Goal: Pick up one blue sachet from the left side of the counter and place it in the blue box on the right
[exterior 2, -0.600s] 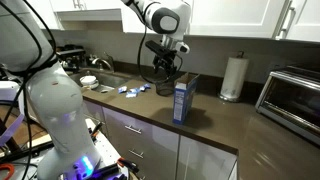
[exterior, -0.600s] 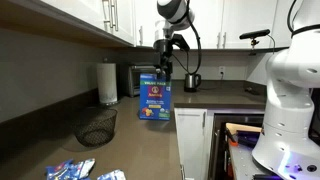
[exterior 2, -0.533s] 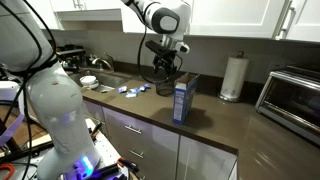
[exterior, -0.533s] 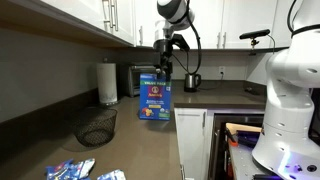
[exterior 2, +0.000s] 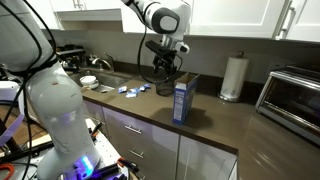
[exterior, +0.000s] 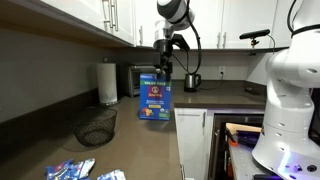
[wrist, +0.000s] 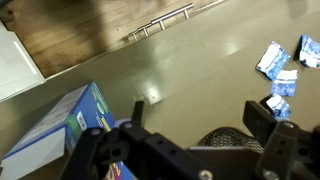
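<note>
Wrist view: fingers [wrist: 280, 150] spread apart by the upright blue box [wrist: 70, 115], long axis vertical.

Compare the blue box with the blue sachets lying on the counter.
The blue box stands upright; the blue sachets lie flat. The box is much bigger than any sachet. The box is a printed carton; the sachets are crinkly packets. Both are blue with white and rest on the counter.

Nothing I can see has moved in this last half second. The pincer [exterior: 162, 66] hangs exactly where it was above the blue box [exterior: 154, 98], and the blue sachets [exterior: 70, 170] lie unshifted on the surface [exterior: 130, 140].
</note>
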